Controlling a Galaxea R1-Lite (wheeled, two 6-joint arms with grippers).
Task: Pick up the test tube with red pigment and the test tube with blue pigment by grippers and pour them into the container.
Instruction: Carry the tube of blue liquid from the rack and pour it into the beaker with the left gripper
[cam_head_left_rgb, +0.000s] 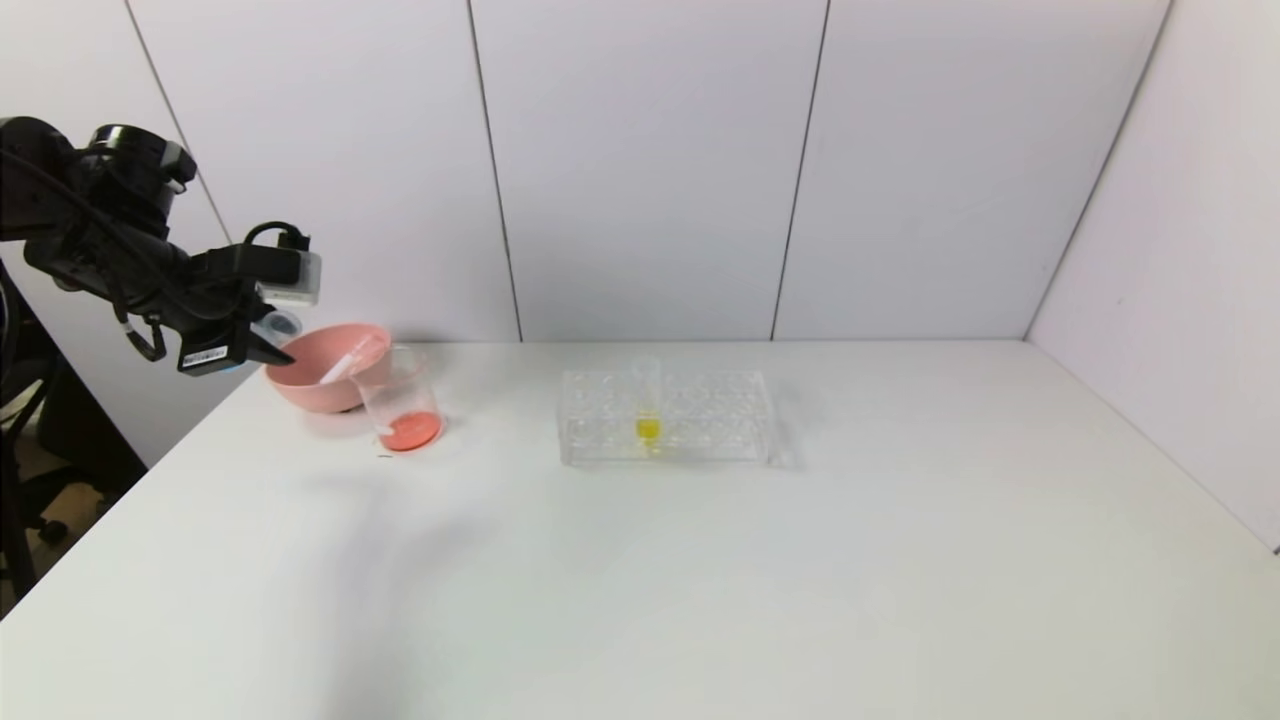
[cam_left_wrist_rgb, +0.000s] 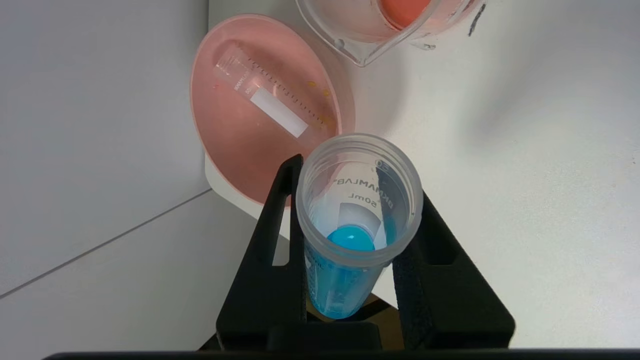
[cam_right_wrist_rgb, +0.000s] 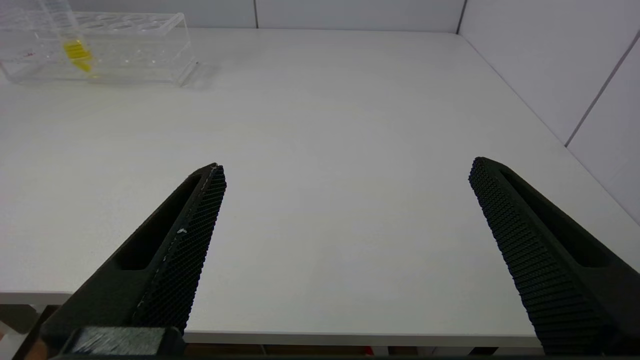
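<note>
Blue liquid sits at the rounded bottom of the test tube with blue pigment (cam_left_wrist_rgb: 356, 235), which the left hand (cam_left_wrist_rgb: 357, 260) grips between its two black fingers at the far left of the desk (cam_head_left_rgb: 700, 560), with the tube's open mouth turned toward the pink bowl (cam_head_left_rgb: 325, 365). To do the pour well, the tube mouth should be carried over the rim of the container (cam_head_left_rgb: 400, 400), not the bowl just behind it, and tipped slowly so the stream falls inside the glass walls onto the orange-red liquid already there. In the head view the hand hangs above and to the left of the bowl, with the container just beyond it, toward the desk's middle. An empty graduated tube (cam_left_wrist_rgb: 267, 95), probably the test tube with red pigment after pouring, lies slanted inside the bowl. A clear rack (cam_head_left_rgb: 665, 415) near the desk's centre holds a tube with yellow liquid (cam_head_left_rgb: 648, 410). Well apart from all of this, the right hand (cam_right_wrist_rgb: 345, 250) hovers low over the near right part of the desk with its fingers spread wide and nothing between them.
</note>
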